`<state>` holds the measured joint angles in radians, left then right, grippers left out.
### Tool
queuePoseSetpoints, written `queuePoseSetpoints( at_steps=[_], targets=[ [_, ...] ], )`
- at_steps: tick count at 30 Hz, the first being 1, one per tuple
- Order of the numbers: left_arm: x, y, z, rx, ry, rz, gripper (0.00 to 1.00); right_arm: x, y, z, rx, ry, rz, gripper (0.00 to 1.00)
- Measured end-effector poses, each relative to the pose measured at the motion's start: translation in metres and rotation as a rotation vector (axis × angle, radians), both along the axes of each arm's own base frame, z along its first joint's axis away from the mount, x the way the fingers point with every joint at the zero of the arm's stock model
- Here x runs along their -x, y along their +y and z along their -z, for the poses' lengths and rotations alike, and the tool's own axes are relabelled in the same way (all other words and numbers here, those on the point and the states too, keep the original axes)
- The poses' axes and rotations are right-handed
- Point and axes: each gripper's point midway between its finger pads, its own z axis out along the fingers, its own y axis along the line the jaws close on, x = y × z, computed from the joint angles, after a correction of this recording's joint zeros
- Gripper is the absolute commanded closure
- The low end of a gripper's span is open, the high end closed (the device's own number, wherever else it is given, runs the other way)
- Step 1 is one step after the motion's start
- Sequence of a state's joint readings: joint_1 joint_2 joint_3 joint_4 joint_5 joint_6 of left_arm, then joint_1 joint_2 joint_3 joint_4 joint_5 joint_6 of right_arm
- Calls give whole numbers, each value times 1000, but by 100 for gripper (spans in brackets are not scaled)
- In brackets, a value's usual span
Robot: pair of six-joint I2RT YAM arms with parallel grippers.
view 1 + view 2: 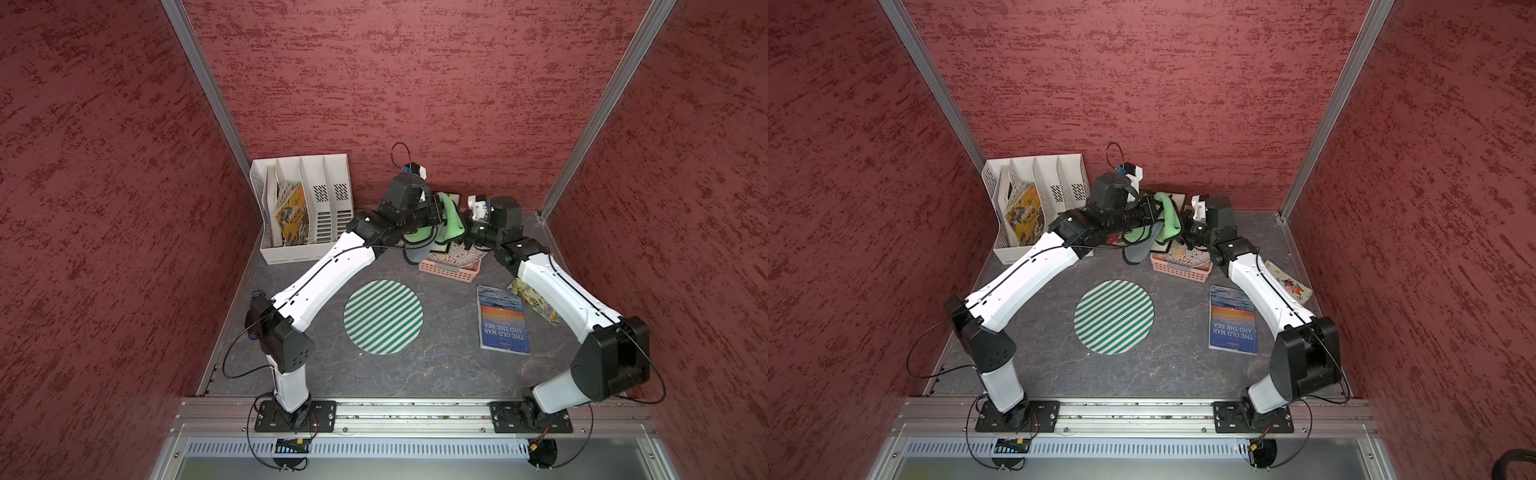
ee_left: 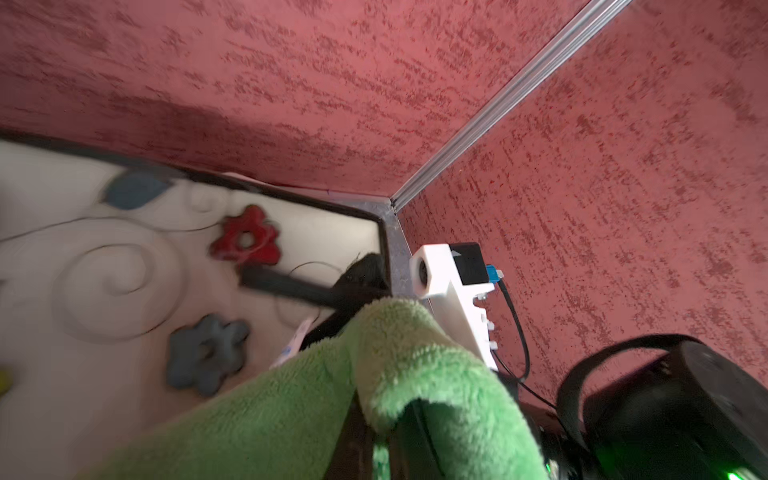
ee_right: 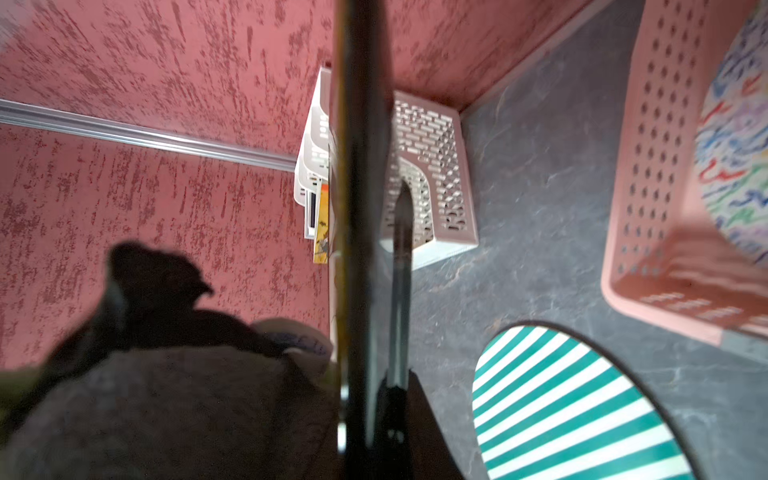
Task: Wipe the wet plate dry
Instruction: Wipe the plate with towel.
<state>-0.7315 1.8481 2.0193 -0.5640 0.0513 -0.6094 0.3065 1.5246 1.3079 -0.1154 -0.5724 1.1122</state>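
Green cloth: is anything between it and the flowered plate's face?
Nothing separate. The green cloth in the left end effector hangs beside the flowered plate; only a finger of the right end effector, clamping the plate, covers a strip of its face.

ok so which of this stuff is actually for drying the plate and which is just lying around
For the job:
- flowered plate, held up off the table
- green cloth

Just lying about:
- striped round disc
- blue book
- pink basket
- white file rack
- leafy dish
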Motion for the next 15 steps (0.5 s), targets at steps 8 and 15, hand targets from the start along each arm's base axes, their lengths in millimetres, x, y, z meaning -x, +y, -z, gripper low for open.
queuePoseSetpoints(
  at_steps=[8,15],
  targets=[
    [-1,-4,17,73,21,25,100,-17,-6,-2,-95,118,82,100],
    [29,32,-1,150,-1,37,100,-28,-5,-35,-147,63,93,100]
  ],
)
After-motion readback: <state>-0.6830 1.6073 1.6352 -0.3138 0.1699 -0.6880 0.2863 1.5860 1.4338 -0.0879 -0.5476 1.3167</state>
